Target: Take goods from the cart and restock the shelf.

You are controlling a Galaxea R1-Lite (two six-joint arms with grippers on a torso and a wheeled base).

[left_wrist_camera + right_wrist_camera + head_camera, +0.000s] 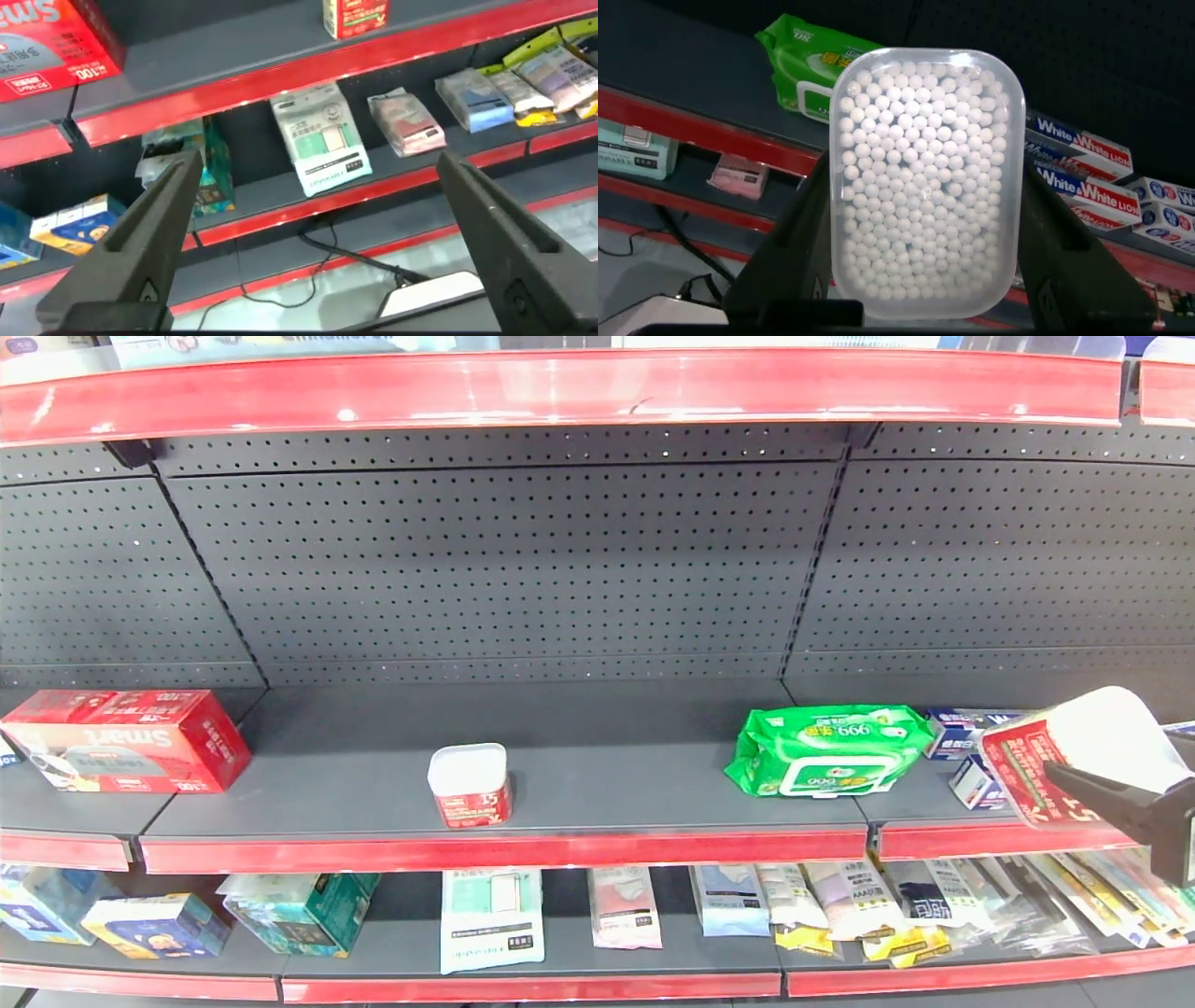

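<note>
My right gripper (924,182) is shut on a clear tub of cotton swabs (924,140), one finger on each long side. In the head view this tub (1074,747), with a white top and red label, hangs tilted at the right end of the grey middle shelf (607,737), above its red front rail. A matching tub (470,784) stands upright on that shelf, left of centre. My left gripper (320,163) is open with nothing between its fingers, held low in front of the lower shelf (374,201).
A green wipes pack (826,749) lies right of centre, and toothpaste boxes (1078,154) sit beside it. A red box (126,739) sits at the far left. Flat packets (492,915) and boxes (303,907) line the lower shelf. Bare shelf lies between the tub and the wipes.
</note>
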